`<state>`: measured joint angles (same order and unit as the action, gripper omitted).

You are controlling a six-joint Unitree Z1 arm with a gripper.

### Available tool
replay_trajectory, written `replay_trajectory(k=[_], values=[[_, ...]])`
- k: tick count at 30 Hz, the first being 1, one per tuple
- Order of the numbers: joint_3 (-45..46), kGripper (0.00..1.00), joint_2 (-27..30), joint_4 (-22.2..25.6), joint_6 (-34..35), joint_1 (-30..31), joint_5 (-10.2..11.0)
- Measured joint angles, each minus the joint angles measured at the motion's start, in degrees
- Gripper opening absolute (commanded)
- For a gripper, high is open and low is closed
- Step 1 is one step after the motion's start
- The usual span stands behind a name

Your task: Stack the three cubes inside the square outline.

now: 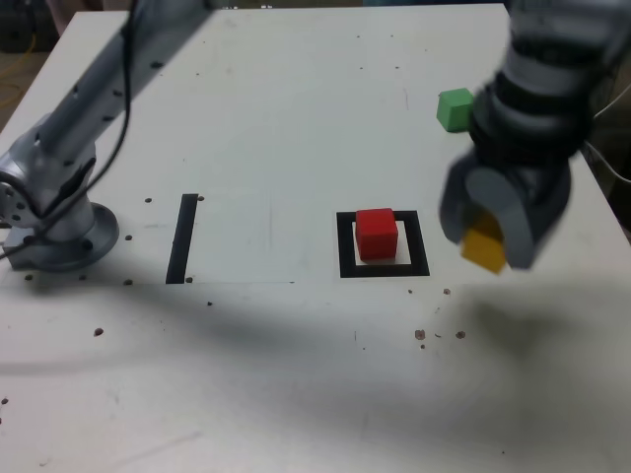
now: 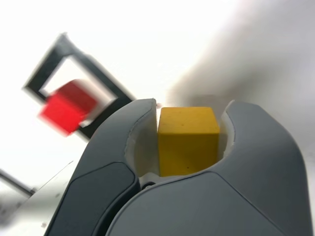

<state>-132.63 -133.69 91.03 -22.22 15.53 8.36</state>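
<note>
The red cube sits inside the black square outline near the table's middle; the wrist view shows the same red cube in the outline, blurred. My gripper hangs above the table at the exterior view's right, well clear of the outline, shut on the yellow cube. In the wrist view the yellow cube is clamped between both grey fingers, with my gripper tilted. The green cube rests on the table behind the gripper, toward the far right.
A straight black strip lies on the table left of the outline in the exterior view. The arm's grey base stands at the left edge. Small dark specks dot the white tabletop. The right table edge is close to the gripper.
</note>
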Motion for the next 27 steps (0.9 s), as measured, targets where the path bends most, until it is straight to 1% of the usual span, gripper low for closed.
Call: replay_trajectory(k=[7, 10, 14, 19, 27], values=[[12.0, 0.17, 9.4, 0.0, 6.6, -3.3, 1.6], [15.8, 0.17, 13.0, 0.0, 9.4, -4.4, 1.8], [19.6, 0.17, 16.0, -0.2, 12.1, -5.9, 1.8], [21.9, 0.17, 18.0, -0.3, 16.9, -7.2, 0.4], [23.9, 0.18, 18.2, -1.4, 25.9, -7.3, -1.8]])
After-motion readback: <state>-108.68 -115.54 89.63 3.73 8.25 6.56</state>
